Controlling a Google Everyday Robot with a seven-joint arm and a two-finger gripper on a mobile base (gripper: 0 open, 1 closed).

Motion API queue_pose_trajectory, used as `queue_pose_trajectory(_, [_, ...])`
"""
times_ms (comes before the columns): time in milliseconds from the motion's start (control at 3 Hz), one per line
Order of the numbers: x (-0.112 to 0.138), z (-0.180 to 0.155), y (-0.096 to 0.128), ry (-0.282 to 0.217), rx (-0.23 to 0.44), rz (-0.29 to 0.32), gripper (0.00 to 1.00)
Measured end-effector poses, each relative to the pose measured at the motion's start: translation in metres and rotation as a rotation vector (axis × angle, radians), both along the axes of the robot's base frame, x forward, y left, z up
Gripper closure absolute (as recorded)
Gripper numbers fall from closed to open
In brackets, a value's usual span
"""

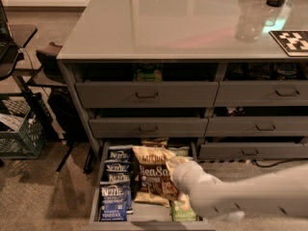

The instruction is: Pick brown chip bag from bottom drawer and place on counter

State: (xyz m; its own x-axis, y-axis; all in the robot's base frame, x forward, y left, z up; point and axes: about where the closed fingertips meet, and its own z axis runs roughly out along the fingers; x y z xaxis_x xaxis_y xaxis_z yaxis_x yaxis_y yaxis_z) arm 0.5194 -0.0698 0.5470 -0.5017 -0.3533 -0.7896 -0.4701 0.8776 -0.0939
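The brown chip bag (153, 176), cream on top and reddish-brown below with "Sea Salt" on it, is lifted above the open bottom drawer (96, 191). My gripper (179, 169) is at the bag's upper right edge, holding it. The white arm reaches in from the lower right. The grey glossy counter (163, 18) spreads above the drawer cabinet.
Blue Kettle bags (115, 189) fill the drawer's left side, green bags (183, 211) lie on the right, and another brown bag (154, 142) is at the back. A clear bottle (250, 20) and a marker tile (291, 40) stand on the counter's right. A green crate (19, 131) is on the floor at the left.
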Motion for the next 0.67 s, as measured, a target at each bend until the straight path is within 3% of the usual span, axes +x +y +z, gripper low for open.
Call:
queue_pose_trajectory(333, [-0.063, 0.029, -0.002, 0.032, -0.023, 0.010, 1.00])
queue_pose_trajectory(667, [-0.089, 0.089, -0.008, -0.005, 0.008, -0.017, 1.00])
